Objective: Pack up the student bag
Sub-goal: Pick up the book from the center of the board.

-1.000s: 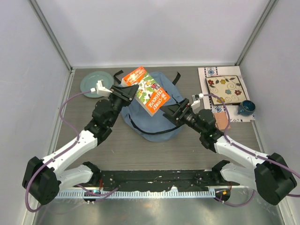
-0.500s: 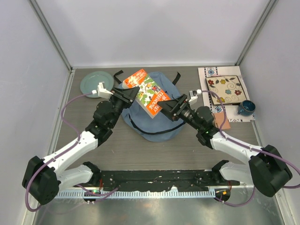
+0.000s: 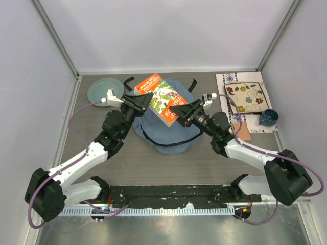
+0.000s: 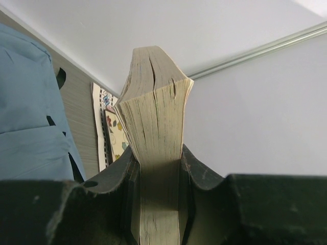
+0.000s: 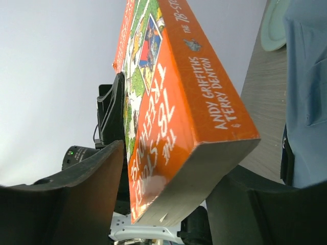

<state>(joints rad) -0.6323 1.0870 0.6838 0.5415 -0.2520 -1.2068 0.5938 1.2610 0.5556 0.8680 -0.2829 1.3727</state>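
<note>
The student bag (image 3: 164, 137), soft light-blue fabric with black straps, lies mid-table; it also shows in the left wrist view (image 4: 25, 112) and the right wrist view (image 5: 306, 92). An orange paperback book (image 3: 159, 96) is held in the air above the bag. My left gripper (image 3: 143, 101) is shut on the book's page edge (image 4: 156, 127), both jaws pressed against the covers. My right gripper (image 3: 180, 113) is open, its wide jaws on either side of the book's lower corner (image 5: 179, 107), with a gap visible at the left finger (image 5: 87, 189).
A teal plate (image 3: 102, 90) lies at the back left, next to the bag. At the back right a patterned mat (image 3: 227, 79) carries a floral tile (image 3: 245, 97), and a dark blue mug (image 3: 267, 117) stands beside it. White walls enclose the table.
My right gripper has moved left and up to the book, so its jaws now straddle the lower corner. The book has shifted slightly in my left gripper's hold.
</note>
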